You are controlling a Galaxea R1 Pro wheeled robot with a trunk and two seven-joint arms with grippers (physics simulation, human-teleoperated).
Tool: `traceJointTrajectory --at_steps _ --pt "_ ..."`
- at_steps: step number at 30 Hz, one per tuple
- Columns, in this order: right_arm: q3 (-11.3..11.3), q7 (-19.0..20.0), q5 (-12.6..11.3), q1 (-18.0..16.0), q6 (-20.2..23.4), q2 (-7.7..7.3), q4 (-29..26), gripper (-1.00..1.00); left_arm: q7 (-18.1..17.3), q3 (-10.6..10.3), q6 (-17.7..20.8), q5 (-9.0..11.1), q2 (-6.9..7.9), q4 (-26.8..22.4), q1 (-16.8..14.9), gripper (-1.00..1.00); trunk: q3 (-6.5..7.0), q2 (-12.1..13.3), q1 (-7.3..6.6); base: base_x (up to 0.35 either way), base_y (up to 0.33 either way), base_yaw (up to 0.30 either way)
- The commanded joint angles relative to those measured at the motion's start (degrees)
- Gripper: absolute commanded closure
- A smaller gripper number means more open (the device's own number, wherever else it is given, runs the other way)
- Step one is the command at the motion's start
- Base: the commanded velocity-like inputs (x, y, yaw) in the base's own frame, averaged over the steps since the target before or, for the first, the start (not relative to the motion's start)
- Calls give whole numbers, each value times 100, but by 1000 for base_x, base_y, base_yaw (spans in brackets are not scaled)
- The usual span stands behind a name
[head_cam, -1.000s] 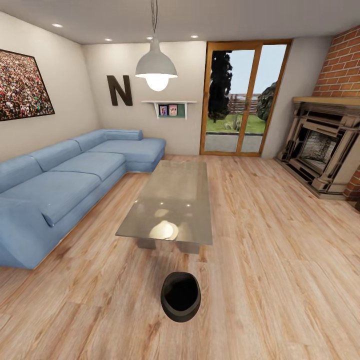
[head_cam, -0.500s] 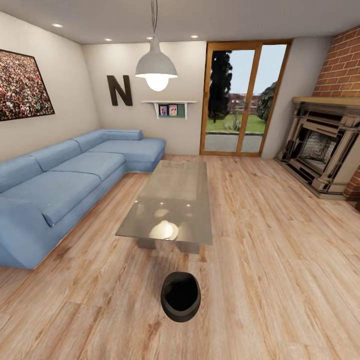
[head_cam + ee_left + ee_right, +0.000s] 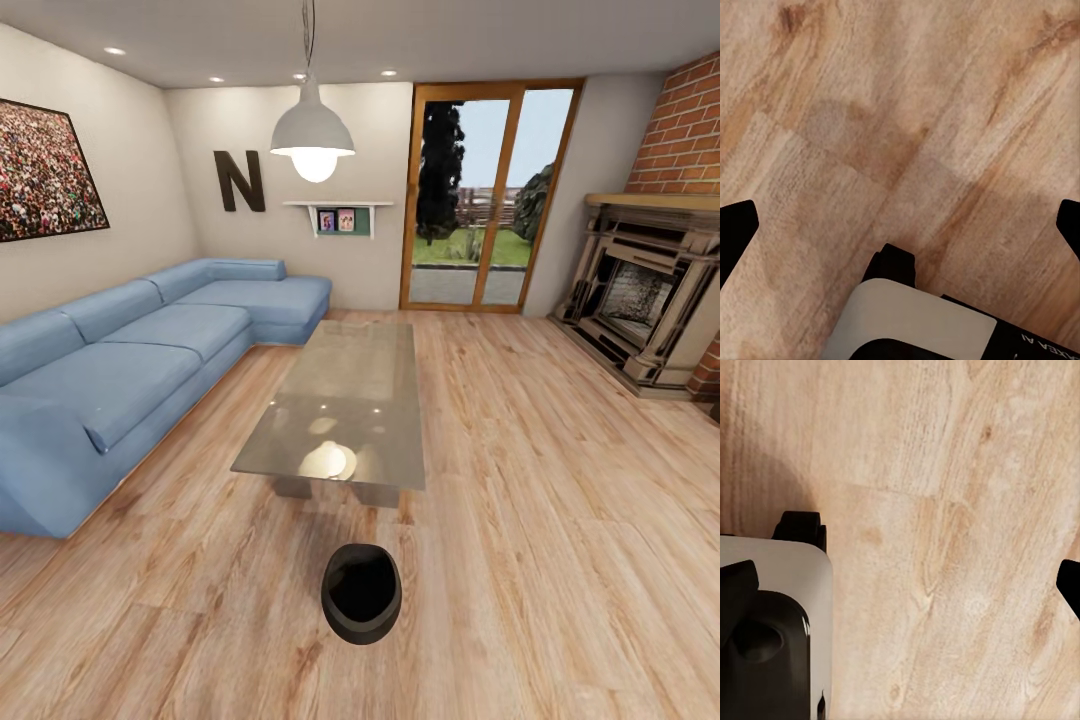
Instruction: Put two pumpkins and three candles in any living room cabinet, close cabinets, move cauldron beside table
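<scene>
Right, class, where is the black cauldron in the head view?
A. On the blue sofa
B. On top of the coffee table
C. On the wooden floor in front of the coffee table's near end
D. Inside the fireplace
C: the cauldron sits on the floor, apart from the table, just short of its near end.

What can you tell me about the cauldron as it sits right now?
The cauldron is a small round black pot with bulging sides, a wide open mouth and a dark grey rim. It looks matte. Its inside is too dark to tell whether anything is in it. It stands upright on the wooden floor, just off the near short end of the coffee table, with a strip of floor between them. Nothing touches it but the floor.
</scene>
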Motion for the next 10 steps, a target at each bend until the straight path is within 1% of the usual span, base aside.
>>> traceJointTrajectory --at_steps 1,10 --pt "49 -3 -47 -4 19 0 1 -100 -13 -48 -22 42 -2 19 -8 -100 -5 -3 0 0 0 0" --pt "49 -3 -47 -4 19 0 1 -100 -15 -48 -22 42 -2 20 -8 -100 -5 -3 0 0 0 0"
